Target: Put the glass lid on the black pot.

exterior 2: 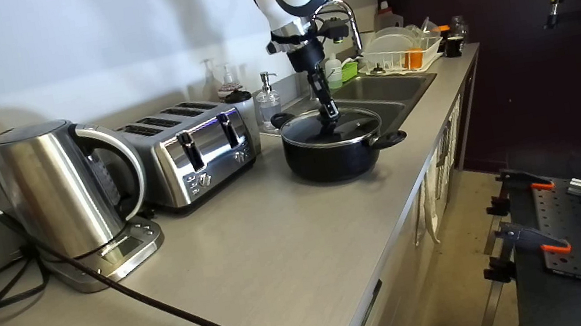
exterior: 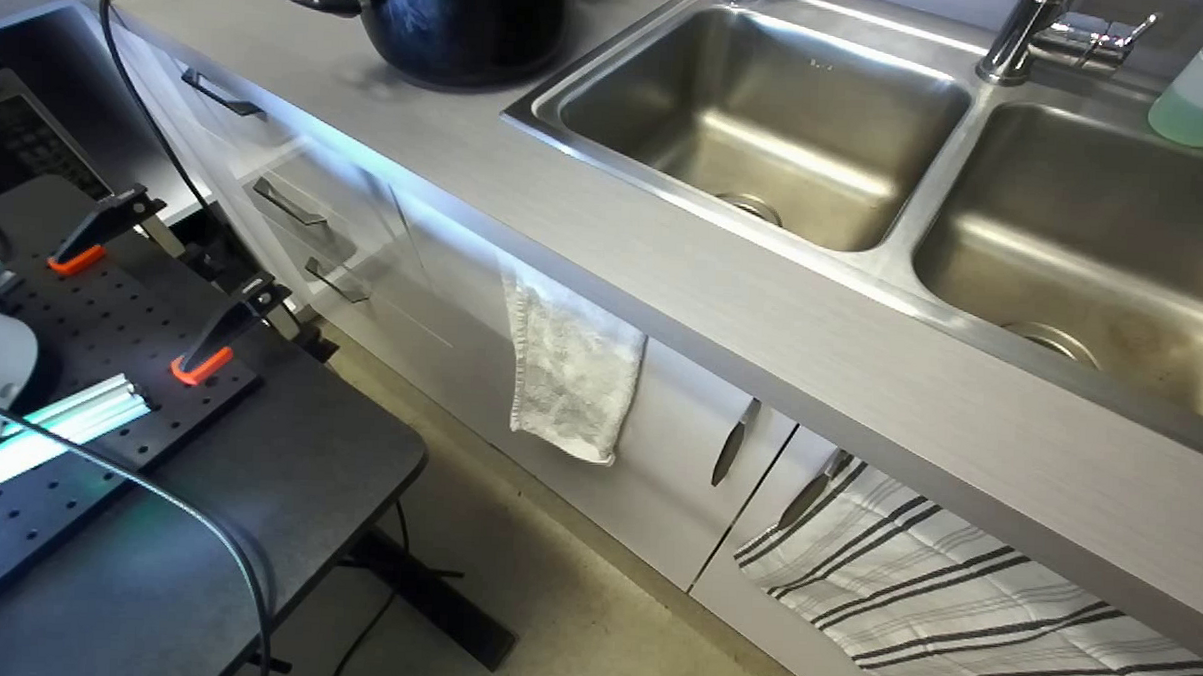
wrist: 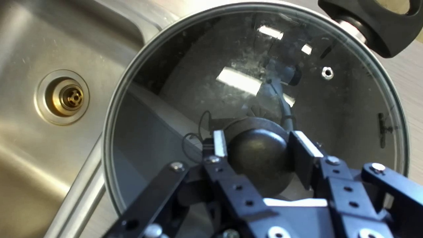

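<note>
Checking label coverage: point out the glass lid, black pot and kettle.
Glass lid (wrist: 239, 102), wrist view: on the clear pane.
Black pot (exterior 2: 330, 162), in an exterior view: on the outer side wall.
Kettle (exterior 2: 56, 193), in an exterior view: on the steel body.

My claw (wrist: 261, 145) is clamped on the round dark knob (wrist: 257, 157) of the glass lid (wrist: 211, 96), one pad (wrist: 220, 143) either side. Black pot handle (wrist: 385, 36) sticks out past the lid rim (wrist: 111, 119), toward the outer edge of the worktop (wrist: 404, 86). From up here I can't see the pot wall under that rim, so can't tell if it's seated. Lid overlaps the worktop's sink-side edge in my view. Beyond that edge: steel sink (wrist: 29, 142), brass-coloured drain (wrist: 69, 96) in the bottom. Small metal vent (wrist: 327, 73) in the glass, handle side of the knob.
</note>
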